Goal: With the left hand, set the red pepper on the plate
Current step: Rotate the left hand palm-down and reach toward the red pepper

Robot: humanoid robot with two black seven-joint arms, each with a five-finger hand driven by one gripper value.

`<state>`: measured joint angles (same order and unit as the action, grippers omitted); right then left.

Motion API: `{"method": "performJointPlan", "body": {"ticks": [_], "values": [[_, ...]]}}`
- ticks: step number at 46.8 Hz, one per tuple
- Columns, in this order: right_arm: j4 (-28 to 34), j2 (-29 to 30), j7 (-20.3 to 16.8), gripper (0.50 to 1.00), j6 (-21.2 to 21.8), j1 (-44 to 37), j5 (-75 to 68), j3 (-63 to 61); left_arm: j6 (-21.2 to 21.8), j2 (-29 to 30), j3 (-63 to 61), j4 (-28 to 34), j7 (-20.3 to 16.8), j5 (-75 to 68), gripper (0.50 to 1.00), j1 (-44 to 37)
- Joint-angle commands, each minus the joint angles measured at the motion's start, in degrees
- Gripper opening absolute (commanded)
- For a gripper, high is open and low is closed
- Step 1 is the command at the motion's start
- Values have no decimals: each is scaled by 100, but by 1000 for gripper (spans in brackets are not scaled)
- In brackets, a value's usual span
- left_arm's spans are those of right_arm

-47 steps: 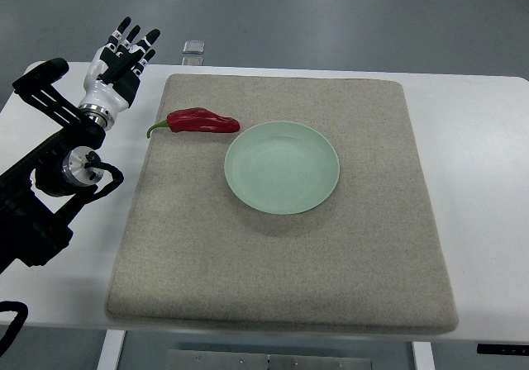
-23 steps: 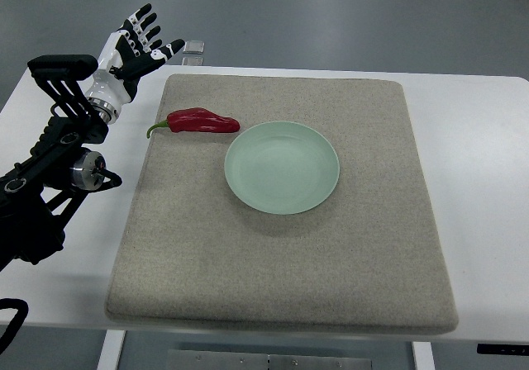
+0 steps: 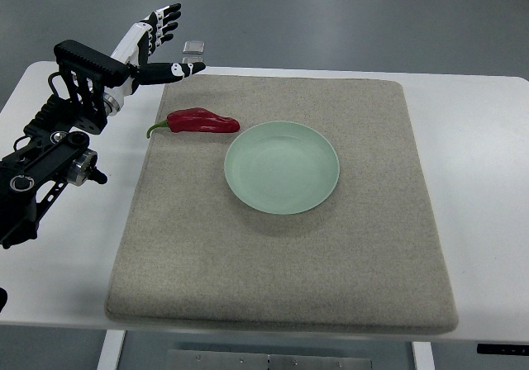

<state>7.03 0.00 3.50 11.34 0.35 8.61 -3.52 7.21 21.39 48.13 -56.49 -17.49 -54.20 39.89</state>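
Left hand now nearer red pepper

Left arm cut off at the left edge, table cut by right and left edges

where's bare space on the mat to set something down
The mat is bare along its whole near half below the plate, and along its right strip. It is crowded only at the far left, around the red pepper and open left robot hand.

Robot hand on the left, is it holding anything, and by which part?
Nothing is held. The left robot hand is open above the table's far-left corner; the red pepper lies untouched on the mat.
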Motion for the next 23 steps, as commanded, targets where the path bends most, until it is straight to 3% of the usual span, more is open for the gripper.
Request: {"method": "performJointPlan", "body": {"ticks": [1, 9, 23], "values": [[0, 0, 2, 932, 0, 0, 0, 0, -35, 49, -66, -3, 0, -3, 994, 10], [0, 0, 2, 932, 0, 0, 0, 0, 9, 155, -303, 6, 0, -213, 979, 98], [0, 0, 2, 932, 0, 0, 0, 0, 185, 181, -339, 226, 61, -2208, 973, 81]]}}
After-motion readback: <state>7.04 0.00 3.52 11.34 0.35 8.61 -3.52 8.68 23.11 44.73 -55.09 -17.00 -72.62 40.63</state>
